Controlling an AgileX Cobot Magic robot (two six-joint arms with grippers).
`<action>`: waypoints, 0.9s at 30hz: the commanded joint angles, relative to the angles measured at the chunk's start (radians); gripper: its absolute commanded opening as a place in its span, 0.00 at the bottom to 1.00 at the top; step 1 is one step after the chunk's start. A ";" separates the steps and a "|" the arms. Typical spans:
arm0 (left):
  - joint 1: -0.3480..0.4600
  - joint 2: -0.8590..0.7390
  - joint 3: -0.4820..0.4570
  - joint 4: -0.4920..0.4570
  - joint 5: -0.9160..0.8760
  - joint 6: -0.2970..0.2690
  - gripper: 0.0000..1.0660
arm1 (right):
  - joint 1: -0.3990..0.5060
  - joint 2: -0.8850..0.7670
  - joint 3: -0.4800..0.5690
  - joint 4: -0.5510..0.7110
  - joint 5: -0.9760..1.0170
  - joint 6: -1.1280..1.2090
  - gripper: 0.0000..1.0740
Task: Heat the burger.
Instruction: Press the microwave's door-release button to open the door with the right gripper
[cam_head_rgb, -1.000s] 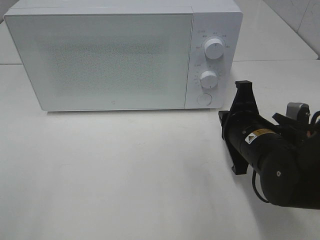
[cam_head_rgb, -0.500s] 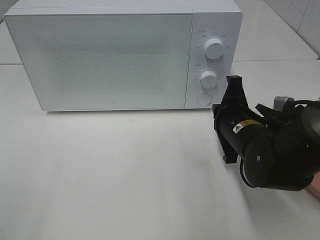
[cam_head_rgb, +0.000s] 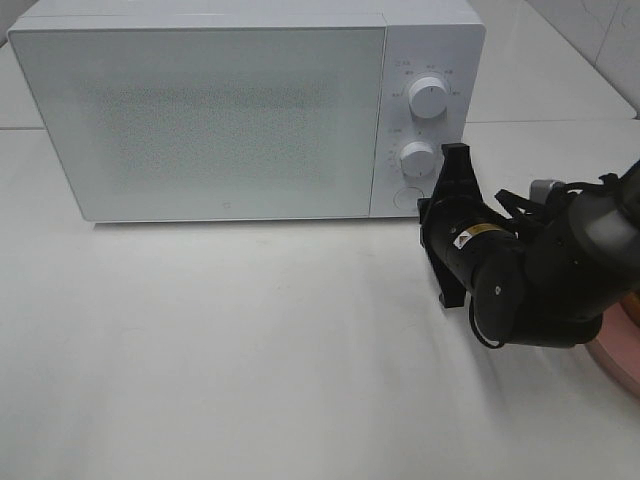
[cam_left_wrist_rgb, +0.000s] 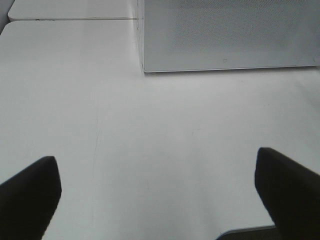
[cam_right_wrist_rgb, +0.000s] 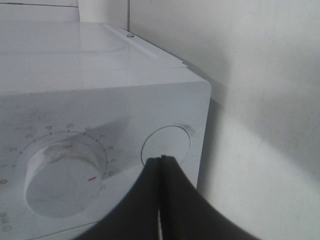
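Right tool: pinched shut, has moved up to the button.
Left tool: spread wide.
Door: shut; a press looks next.

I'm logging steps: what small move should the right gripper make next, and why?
Probably ease the right gripper forward onto the round button: shut, it lines up with that button, and the microwave door is closed.

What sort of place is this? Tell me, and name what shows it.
Probably a test bench staged as a kitchen counter: a white microwave with two dials on a plain white table, and the edge of a pink plate.
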 joint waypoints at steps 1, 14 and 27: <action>0.003 -0.016 0.001 -0.005 -0.013 0.000 0.92 | -0.008 0.019 -0.030 -0.020 0.021 -0.004 0.00; 0.003 -0.015 0.001 -0.005 -0.013 -0.001 0.92 | -0.032 0.099 -0.101 -0.043 0.012 -0.003 0.00; 0.003 -0.015 0.001 -0.005 -0.013 -0.001 0.92 | -0.043 0.102 -0.144 -0.061 0.028 -0.012 0.00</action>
